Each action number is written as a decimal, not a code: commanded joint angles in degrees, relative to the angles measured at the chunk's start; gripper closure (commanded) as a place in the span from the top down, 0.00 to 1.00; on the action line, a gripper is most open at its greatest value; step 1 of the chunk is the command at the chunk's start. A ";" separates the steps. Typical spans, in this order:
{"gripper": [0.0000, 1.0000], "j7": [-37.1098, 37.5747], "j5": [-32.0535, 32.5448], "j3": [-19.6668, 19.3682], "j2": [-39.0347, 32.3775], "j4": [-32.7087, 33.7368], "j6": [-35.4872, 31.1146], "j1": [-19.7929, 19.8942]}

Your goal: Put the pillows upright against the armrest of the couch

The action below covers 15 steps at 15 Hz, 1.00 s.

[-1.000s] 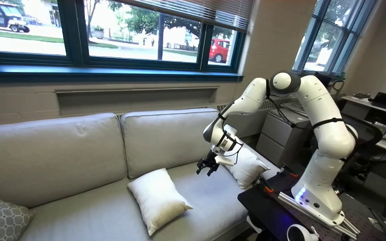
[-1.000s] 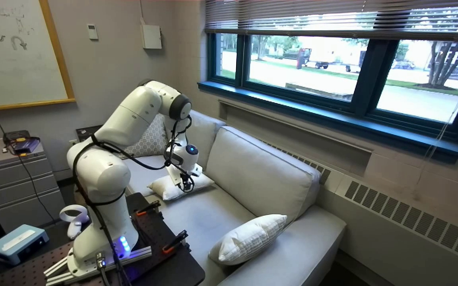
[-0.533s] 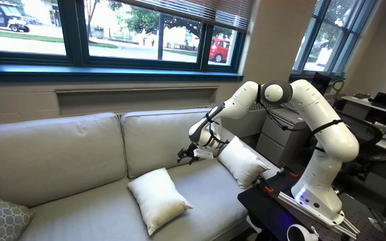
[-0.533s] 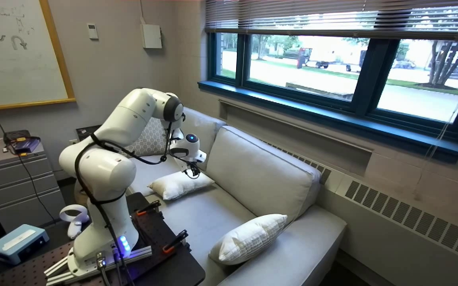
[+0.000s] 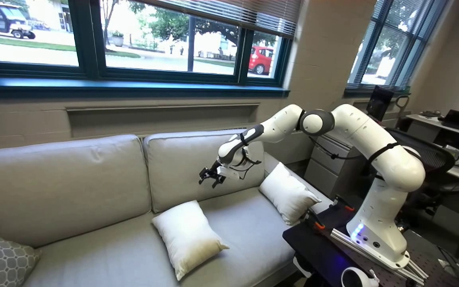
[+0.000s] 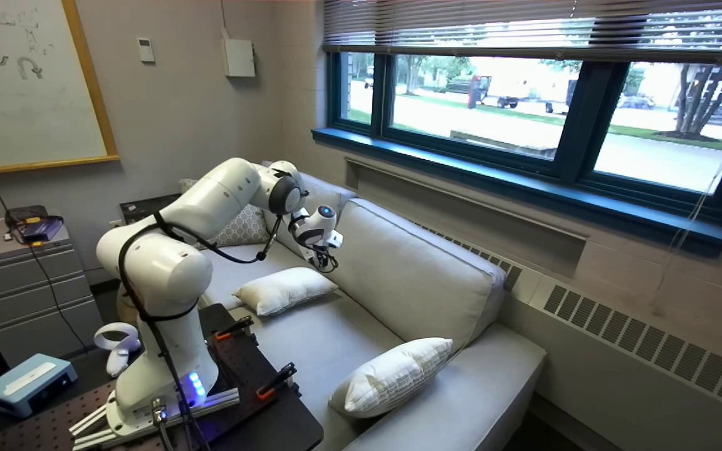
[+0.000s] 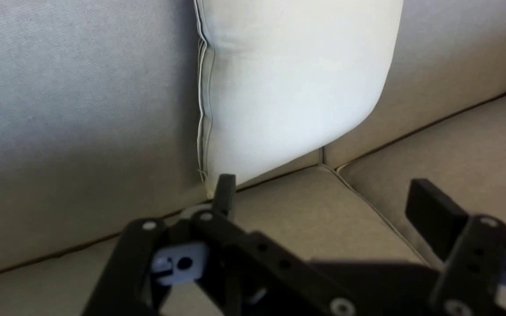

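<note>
In an exterior view, a white robot arm is reaching over a light beige-grey couch. The arm's gripper is hovering near the centre; in the wrist view the fingers are standing wide apart, with couch fabric showing between them. One cream-white pillow is lying flat on the couch at seven o'clock, apart from the gripper. A second cream-white pillow at four o'clock is leaning, tilted, against the armrest. A grey patterned pillow is resting at eight o'clock. In an exterior view, a grey drawer cabinet is standing at nine o'clock, closed, its contents hidden, and a purple object is sitting on its top. At eight o'clock, a blue box is bearing a pale label, too small to read. At ten o'clock, a whiteboard is showing hand-drawn marks, also illegible.
</note>
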<state>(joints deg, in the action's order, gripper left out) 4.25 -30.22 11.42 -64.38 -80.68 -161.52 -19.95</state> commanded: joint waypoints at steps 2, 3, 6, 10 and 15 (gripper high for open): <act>1.00 4.44 5.56 4.76 -11.45 16.01 9.57 3.16; 1.00 3.96 4.02 4.13 -13.43 19.13 12.19 2.17; 1.00 6.29 5.03 3.45 -18.86 26.90 20.01 -0.67; 1.00 10.48 5.95 2.36 -25.26 36.77 29.69 -5.16; 1.00 14.91 6.16 3.45 -20.89 28.02 27.95 -4.45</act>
<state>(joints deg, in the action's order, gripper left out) 15.09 -25.11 14.55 -85.27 -52.23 -134.43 -25.00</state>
